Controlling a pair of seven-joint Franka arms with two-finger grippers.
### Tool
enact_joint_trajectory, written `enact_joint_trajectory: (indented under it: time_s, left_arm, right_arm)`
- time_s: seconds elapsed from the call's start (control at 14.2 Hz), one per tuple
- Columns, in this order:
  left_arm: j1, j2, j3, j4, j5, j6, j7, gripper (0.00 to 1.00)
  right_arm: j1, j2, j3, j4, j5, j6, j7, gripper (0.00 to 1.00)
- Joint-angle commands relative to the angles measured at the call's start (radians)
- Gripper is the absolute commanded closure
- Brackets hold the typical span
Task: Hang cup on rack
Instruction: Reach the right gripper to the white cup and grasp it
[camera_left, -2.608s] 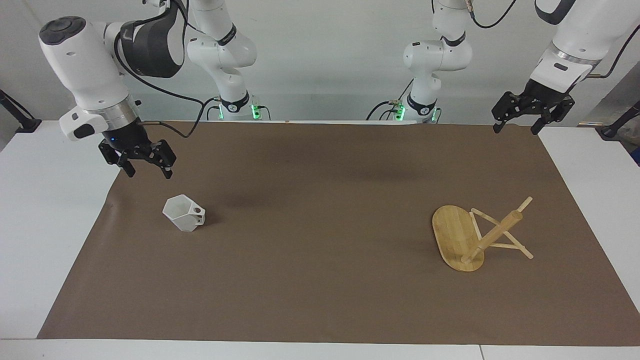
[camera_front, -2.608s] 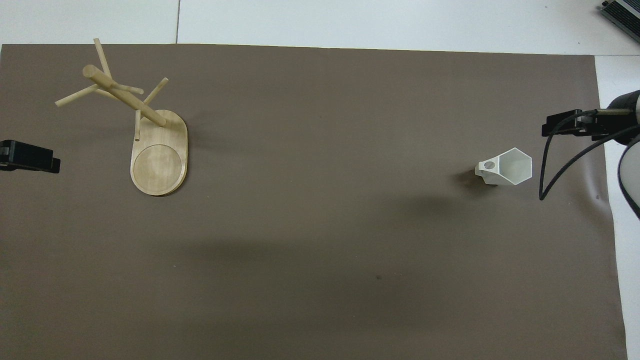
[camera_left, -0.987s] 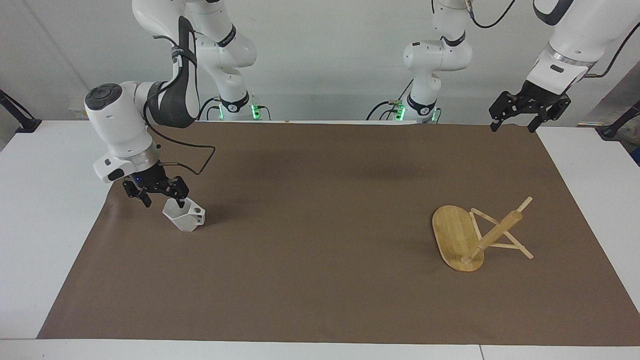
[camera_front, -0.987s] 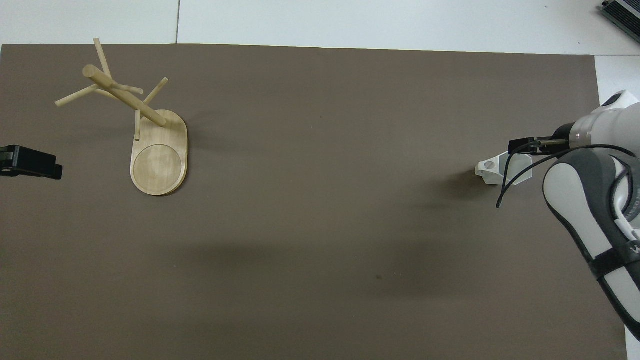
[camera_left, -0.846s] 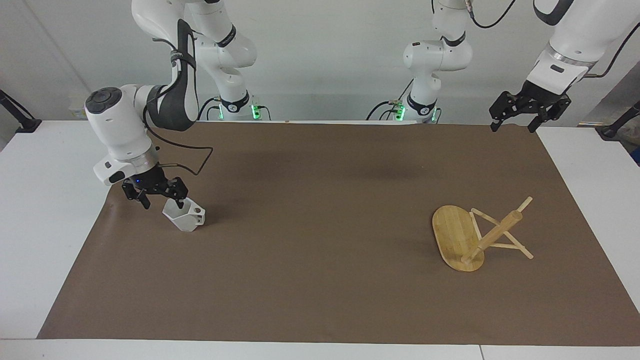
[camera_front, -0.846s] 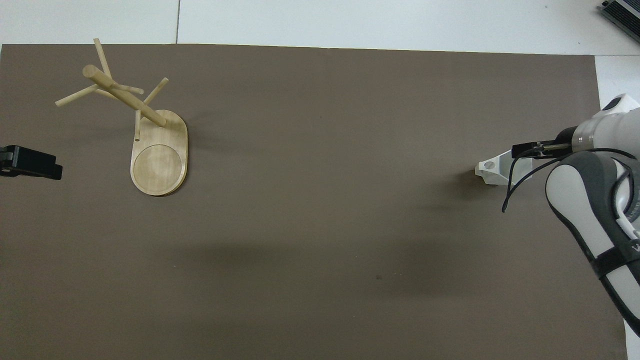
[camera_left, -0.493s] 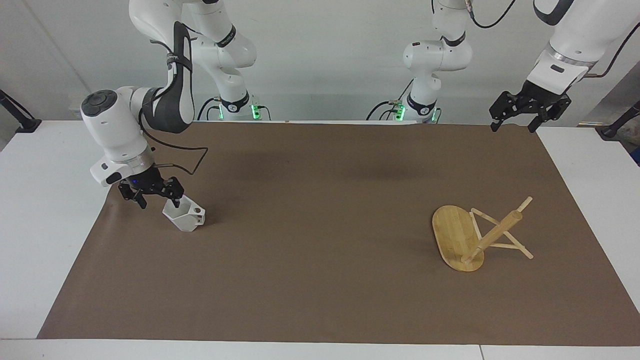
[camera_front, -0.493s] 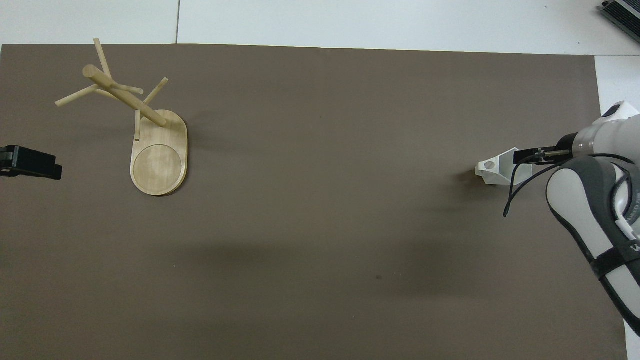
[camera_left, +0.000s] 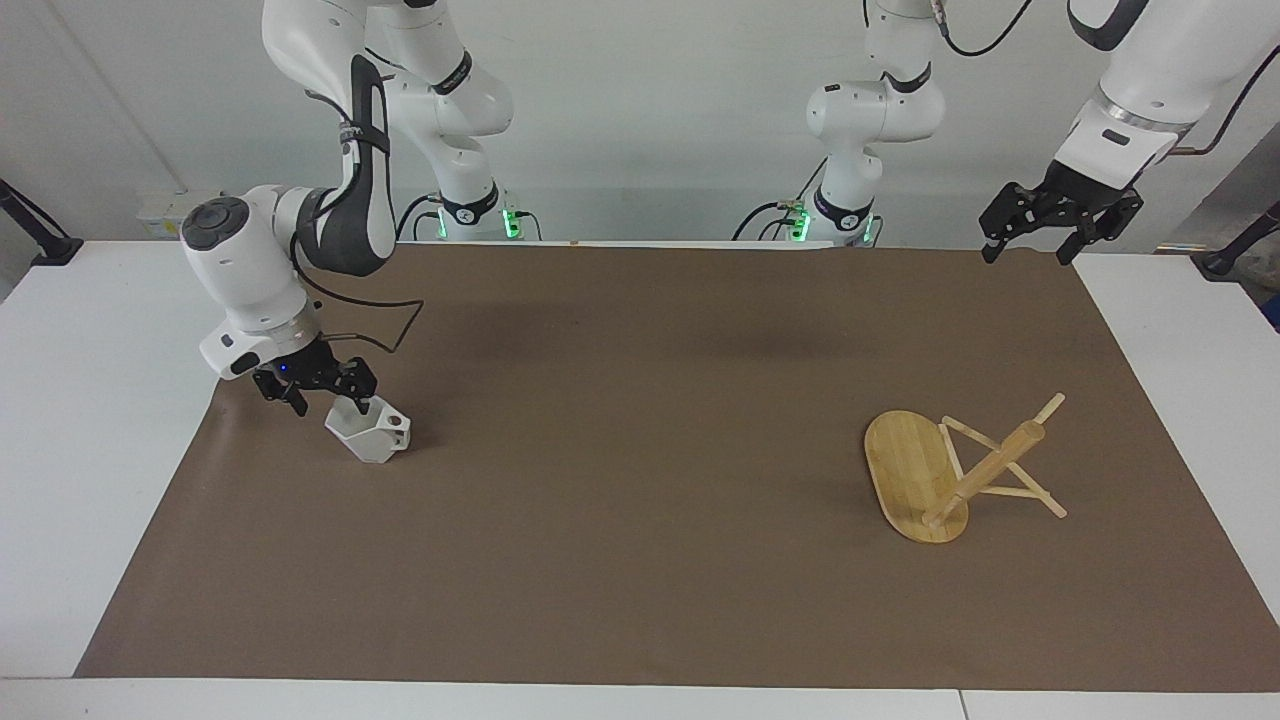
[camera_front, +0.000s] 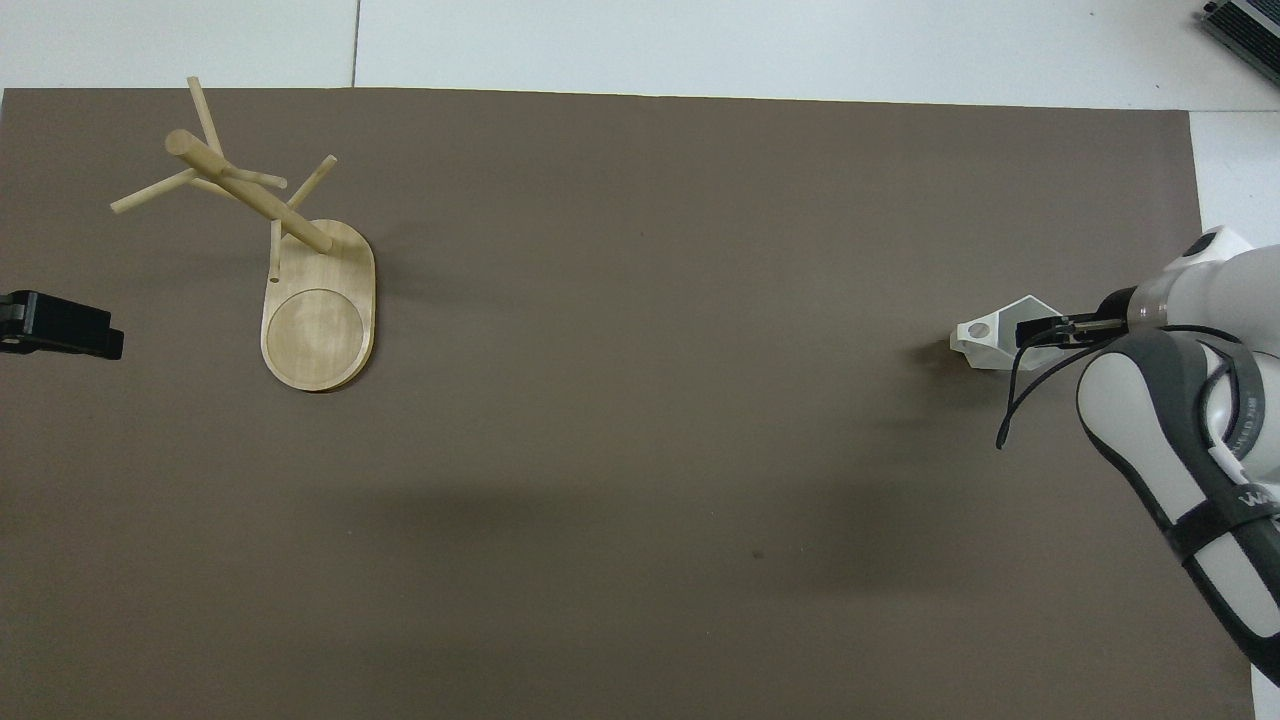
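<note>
The white faceted cup (camera_left: 372, 438) stands upright on the brown mat toward the right arm's end, its handle (camera_left: 399, 424) pointing to the table's middle. It also shows in the overhead view (camera_front: 985, 338). My right gripper (camera_left: 328, 402) is open and low at the cup. One finger (camera_left: 357, 402) dips into the cup's mouth and the other finger (camera_left: 297, 403) hangs outside it. The bamboo rack (camera_left: 915, 475) stands on its oval base toward the left arm's end, also in the overhead view (camera_front: 318, 320). My left gripper (camera_left: 1035, 248) waits open, high over the mat's corner.
The brown mat (camera_left: 640, 520) covers most of the white table (camera_left: 80, 450). The rack's post (camera_left: 990, 470) and thin pegs (camera_left: 1045, 408) stick out above its base. The right arm's black cable (camera_left: 385, 330) loops above the mat near the cup.
My right gripper came down from above the mat to the cup's rim, then shifted slightly toward the cup. The cup, the rack and the left arm have not moved.
</note>
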Motion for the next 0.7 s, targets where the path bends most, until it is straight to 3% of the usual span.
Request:
enact_joint_trajectory:
  time_s: [0.0,0.21,0.63]
  left_arm:
    - [0.007,-0.014,-0.004,-0.008,0.018,-0.016,-0.01,0.0]
    - [0.007,-0.019,-0.004,-0.016,0.018,-0.016,-0.011,0.0]
    - [0.007,-0.019,-0.004,-0.016,0.018,-0.016,-0.01,0.0]
  right_arm:
    - [-0.013,-0.011,0.009,-0.018,0.021,0.022,-0.023,0.28]
    - [-0.011,-0.01,0.009,-0.017,0.025,0.022,-0.017,0.44]
    - [0.001,-0.002,0.012,-0.003,0.025,0.024,0.014,0.88]
